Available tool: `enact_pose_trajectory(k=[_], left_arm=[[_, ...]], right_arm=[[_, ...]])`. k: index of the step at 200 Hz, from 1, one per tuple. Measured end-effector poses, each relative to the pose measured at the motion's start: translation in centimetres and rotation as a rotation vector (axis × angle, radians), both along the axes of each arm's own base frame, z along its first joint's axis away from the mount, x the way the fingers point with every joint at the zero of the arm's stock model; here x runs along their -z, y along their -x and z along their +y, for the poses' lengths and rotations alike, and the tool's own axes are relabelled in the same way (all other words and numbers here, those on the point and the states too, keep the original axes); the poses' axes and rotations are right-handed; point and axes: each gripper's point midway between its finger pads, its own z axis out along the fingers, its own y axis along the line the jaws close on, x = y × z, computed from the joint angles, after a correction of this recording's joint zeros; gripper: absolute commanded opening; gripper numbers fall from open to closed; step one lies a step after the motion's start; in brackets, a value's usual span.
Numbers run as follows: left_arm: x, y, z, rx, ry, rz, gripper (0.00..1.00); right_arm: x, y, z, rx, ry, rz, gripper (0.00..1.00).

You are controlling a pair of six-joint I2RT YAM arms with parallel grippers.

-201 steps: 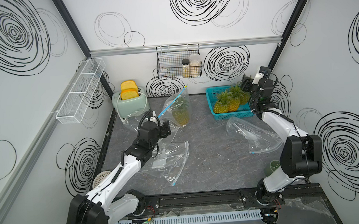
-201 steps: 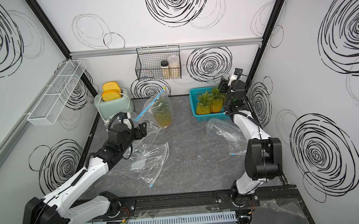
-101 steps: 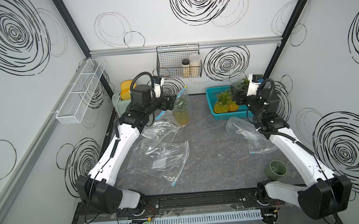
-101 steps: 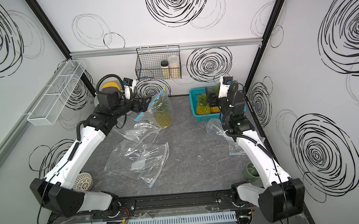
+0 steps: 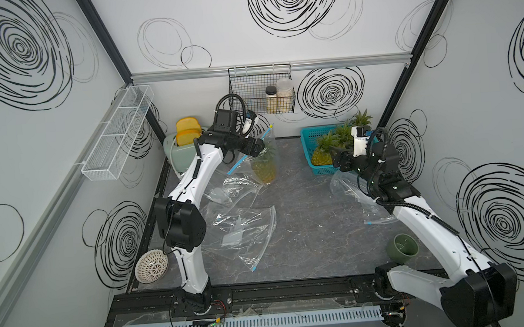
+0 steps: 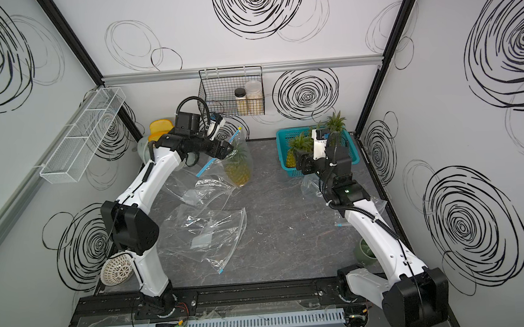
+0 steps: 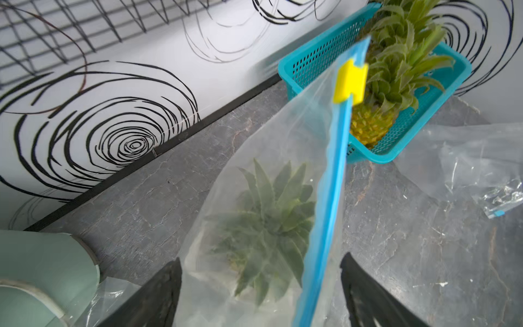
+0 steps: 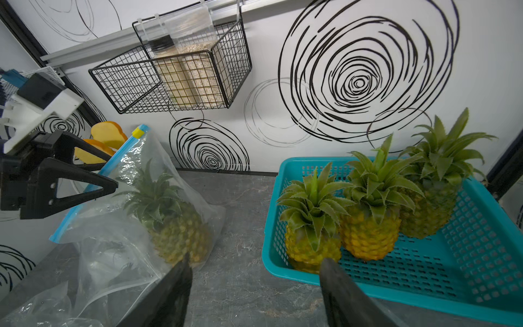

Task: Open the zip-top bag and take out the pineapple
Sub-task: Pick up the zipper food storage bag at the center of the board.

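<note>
Risk: left tool (image 7: pixel 260 257), jaws wide astride zip strip (image 7: pixel 328 198), may close off-centre, tipping bagged pineapple (image 7: pixel 268 226); right tool (image 8: pixel 254 259) wide, empty.

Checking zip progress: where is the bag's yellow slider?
In both top views the yellow slider tops the blue zip strip near the back wall, left of the teal basket.

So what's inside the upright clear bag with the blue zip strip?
One yellow pineapple with a green crown stands upright in the clear bag. Its underside is covered, so anything beneath it is unseen.
</note>
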Motion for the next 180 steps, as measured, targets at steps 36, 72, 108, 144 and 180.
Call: enact_pose_trajectory(k=[36,72,108,144,180], left_arm=[[1.8,-0.1,-1.1,0.045,-0.027,0.038,0.4],[2.9,-0.4,-2.6,0.073,-0.057,0.046,0.0],[2.9,0.1,-3.9,0.075,-0.125,0.023,0.0],[2.6,1.6,-6.8,0.12,-0.248,-0.045,0.0],[1.9,4.8,-9.5,0.19,-0.359,-0.076,0.0]], right_arm=[[1.1,-0.2,0.0,0.004,0.003,0.025,0.73],[1.8,-0.3,-0.3,0.022,0.004,0.039,0.73],[2.3,-0.1,-0.5,0.033,0.001,0.044,0.73],[2.3,0.9,-0.8,0.036,-0.002,0.036,0.73],[0.8,2.2,-1.4,0.047,-0.014,-0.012,0.73]])
